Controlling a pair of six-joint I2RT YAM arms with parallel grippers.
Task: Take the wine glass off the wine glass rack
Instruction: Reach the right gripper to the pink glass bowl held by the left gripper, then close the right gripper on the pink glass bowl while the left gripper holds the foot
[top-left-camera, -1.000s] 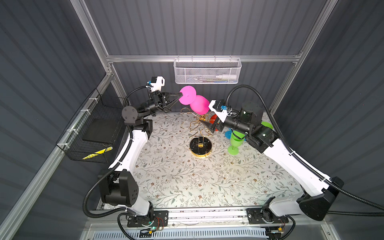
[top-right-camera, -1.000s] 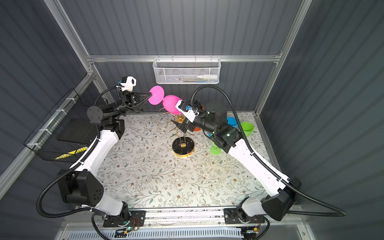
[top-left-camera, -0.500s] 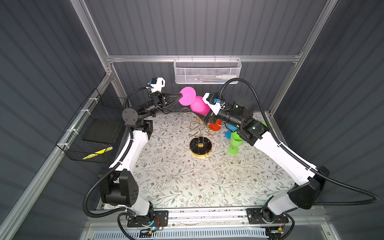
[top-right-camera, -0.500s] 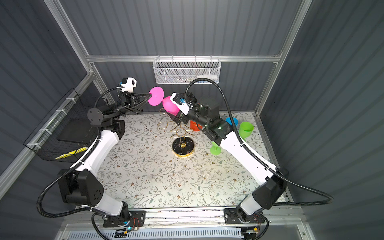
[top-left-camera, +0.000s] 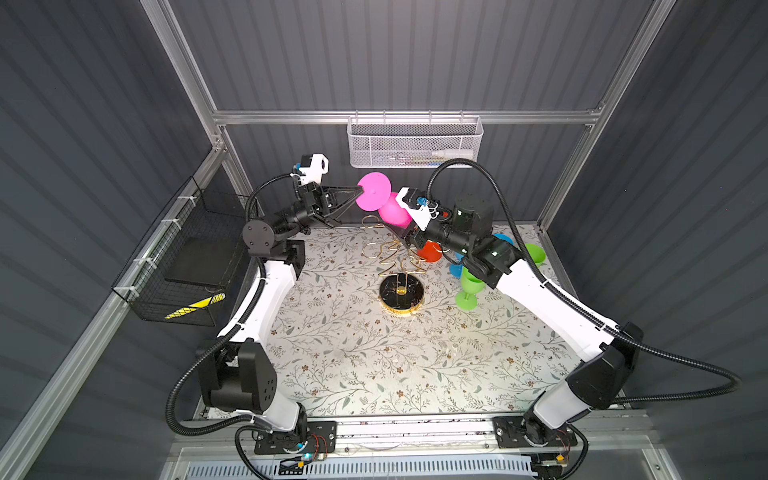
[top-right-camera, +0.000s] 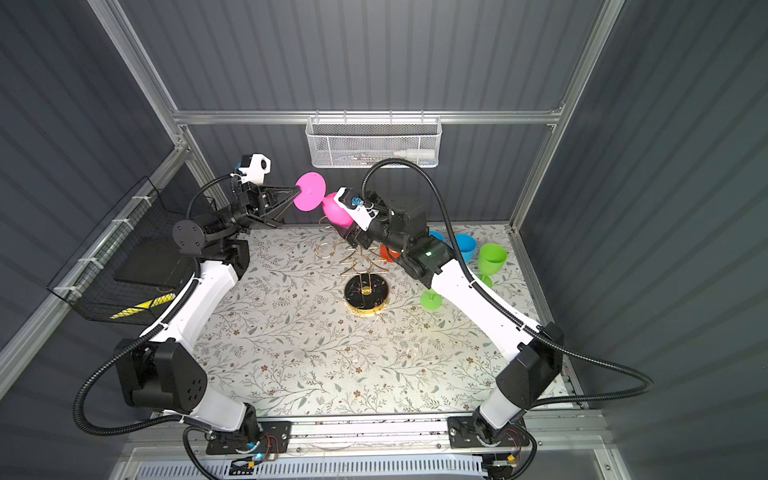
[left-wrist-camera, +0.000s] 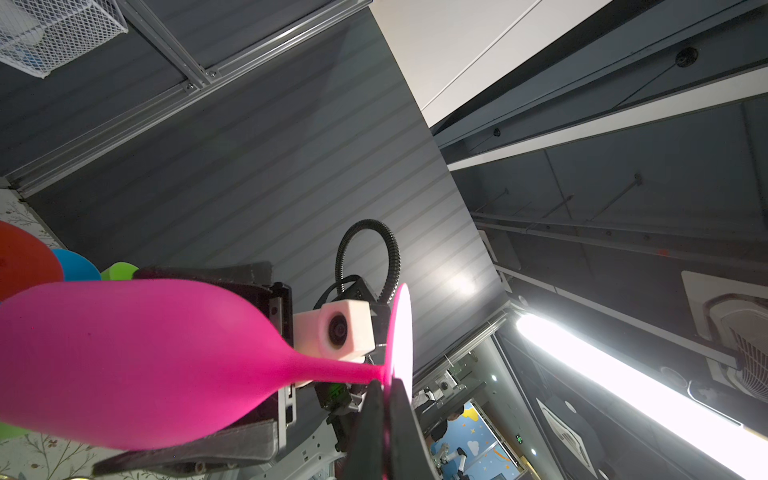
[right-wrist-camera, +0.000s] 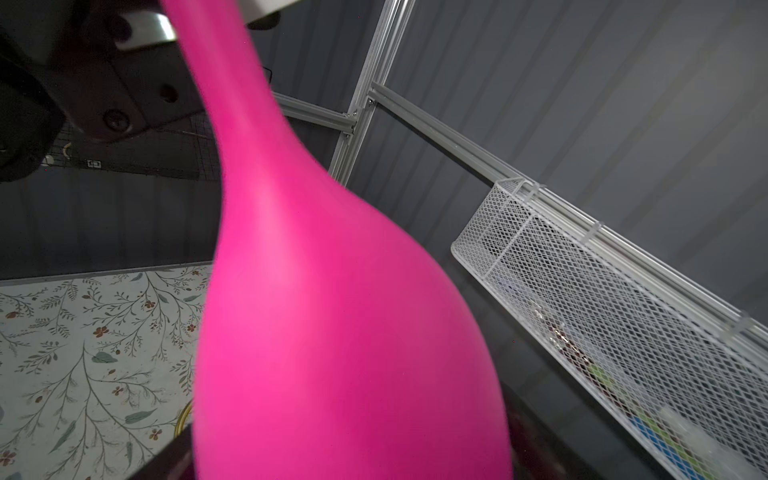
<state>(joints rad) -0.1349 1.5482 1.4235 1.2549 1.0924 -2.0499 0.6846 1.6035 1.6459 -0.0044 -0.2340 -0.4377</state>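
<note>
Your left end effector (top-left-camera: 360, 192) is clamped on the foot of the pink wine glass (top-left-camera: 390, 211), holding it sideways in the air above the rear arms of the wine glass rack (top-left-camera: 392, 286). Your right end effector (left-wrist-camera: 124, 370) straddles the bowl, with a finger close against each side. You cannot tell whether they press. A green glass (top-left-camera: 470, 284) stands on the surface (top-left-camera: 353, 353) right of the rack.
</note>
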